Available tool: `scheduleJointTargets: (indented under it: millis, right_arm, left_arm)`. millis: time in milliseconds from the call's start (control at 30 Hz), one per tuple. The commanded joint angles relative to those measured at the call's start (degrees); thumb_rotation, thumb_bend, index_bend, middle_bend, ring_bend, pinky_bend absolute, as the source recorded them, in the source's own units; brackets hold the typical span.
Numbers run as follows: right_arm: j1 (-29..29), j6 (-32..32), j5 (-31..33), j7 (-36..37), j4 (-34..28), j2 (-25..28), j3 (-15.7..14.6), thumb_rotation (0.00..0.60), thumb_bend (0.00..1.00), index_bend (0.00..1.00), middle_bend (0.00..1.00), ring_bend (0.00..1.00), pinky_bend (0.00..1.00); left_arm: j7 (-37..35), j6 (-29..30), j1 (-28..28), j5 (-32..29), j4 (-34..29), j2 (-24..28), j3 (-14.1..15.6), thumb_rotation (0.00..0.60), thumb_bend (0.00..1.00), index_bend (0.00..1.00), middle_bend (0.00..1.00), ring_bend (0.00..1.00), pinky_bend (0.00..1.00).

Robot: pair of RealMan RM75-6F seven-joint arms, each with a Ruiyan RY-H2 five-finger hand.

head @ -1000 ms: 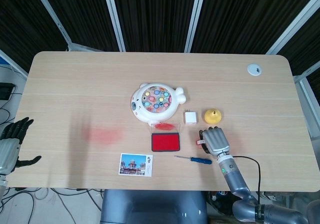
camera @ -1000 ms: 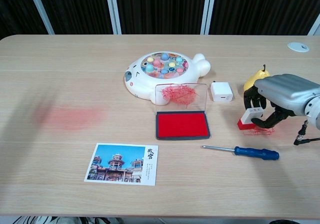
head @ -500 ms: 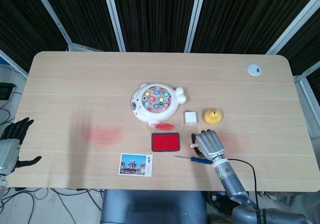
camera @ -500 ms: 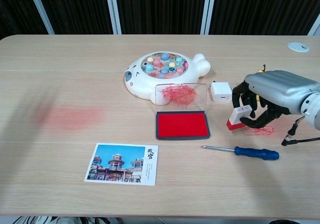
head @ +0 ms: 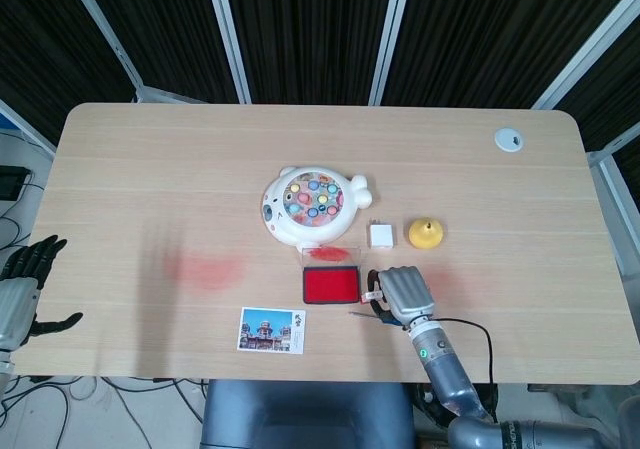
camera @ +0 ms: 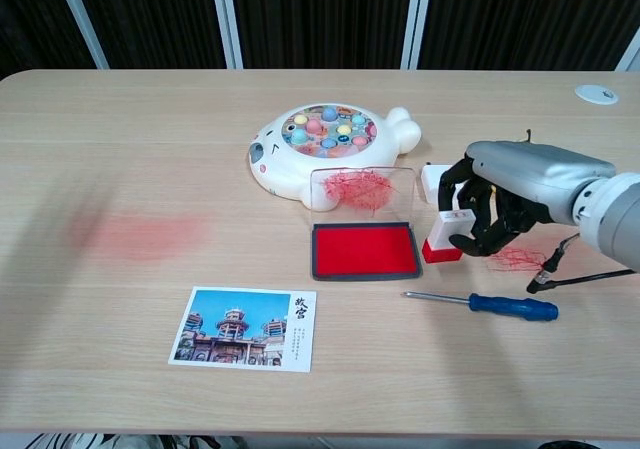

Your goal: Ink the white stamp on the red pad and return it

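The right hand [camera: 500, 204] has carried the white stamp [camera: 447, 235] leftward from beside the yellow pear to just right of the red pad [camera: 364, 250]; the red smear [camera: 517, 260] lies uncovered on the tabletop.

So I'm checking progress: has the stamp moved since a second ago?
Yes. The stamp, held by the right hand, moved left toward the red pad, now just beside its right edge.

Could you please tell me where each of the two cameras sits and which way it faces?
Head view: high above the near edge, looking steeply down on the whole table; shows the left hand off the left edge and the right hand with its forearm.
Chest view: low at the near edge, looking across the table at the dark wall; shows only the right hand.
Both share the right hand holding the stamp beside the red pad.
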Motion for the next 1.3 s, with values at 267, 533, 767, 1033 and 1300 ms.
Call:
scheduleJointTargets:
  millis: [267,533,767,1033,1300]
  right_arm:
    - [4.42,3.73,7.03,-4.98,1.31,-6.89,3.57,0.6,0.68,0.79,0.67,0.54,0.52]
    - [7.8,6.32,8.05,-7.75,6.04,-13.11,4.6,0.6,0.68,0.79,0.67,0.54,0.52]
    - [9.86,7.22,9.5,-8.95,10.33,-17.52,5.53,0.6,0.68,0.79,0.67,0.54,0.52]
    - [11.04,8.21,10.04,-8.63,15.24,-21.5,6.15,0.6,0.68,0.79,0.67,0.54,0.52]
    - [11.28,8.21,9.71,-7.93,18.17,-23.23,5.93,0.6,0.68,0.79,0.68,0.54,0.52]
  left_arm:
    - [-0.31,0.01,-0.04,0.2,-0.12,0.13,0.04,0.6,0.0,0.0,0.0,0.0,0.0]
    - [-0.55,-0.32,-0.26,0.23,0.11,0.26,0.01,0.6,0.0,0.0,0.0,0.0,0.0]
    - [-1.22,-0.74,-0.4,0.28,-0.24,0.67,0.1,0.6,0.0,0.0,0.0,0.0,0.0]
    - [-2.66,-1.4,-0.65,0.28,-0.26,1.15,0.13,0.6,0.0,0.0,0.0,0.0,0.0]
    - [-3.14,-1.56,-0.71,0.21,-0.3,1.3,0.14,0.6,0.0,0.0,0.0,0.0,0.0]
